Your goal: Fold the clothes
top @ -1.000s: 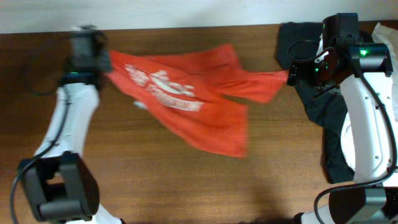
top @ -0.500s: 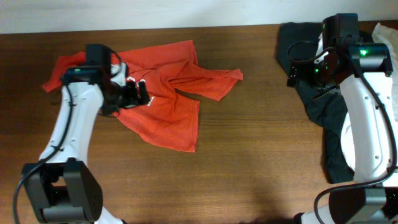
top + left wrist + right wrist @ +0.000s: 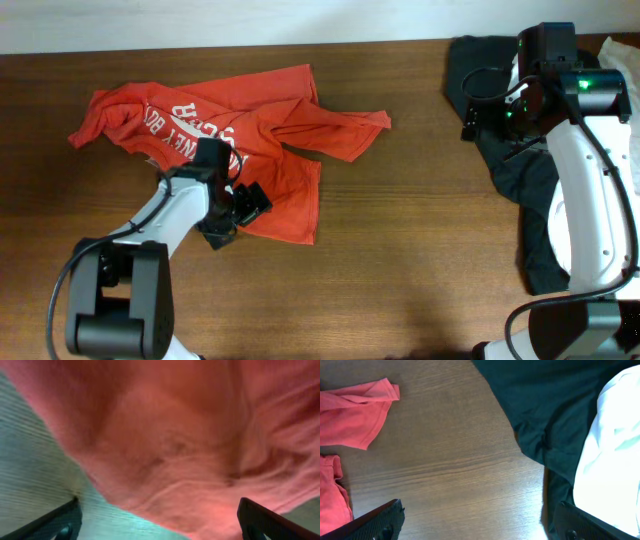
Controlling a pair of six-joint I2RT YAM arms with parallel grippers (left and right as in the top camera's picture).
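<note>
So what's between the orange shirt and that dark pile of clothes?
Nothing, just bare wooden table separates the orange shirt from the dark clothes; the overhead and right wrist views both show it.

Left wrist view: T-shirt (image 3: pixel 175 450) just ahead of left gripper (image 3: pixel 157 521) fills most of frame, heavily blurred. Fingertips (image 3: pixel 57 521) cut off at bottom corners. Cloth-to-finger contact unclear.
Right wrist view: black garment (image 3: pixel 545 405) ahead-right of right gripper (image 3: pixel 480 518) cut by top edge. White garment (image 3: pixel 610 445) cut by right edge.
Overhead: right arm (image 3: pixel 590 200) hides part of black garment. Lettering (image 3: pixel 180 125) only partly readable.
</note>
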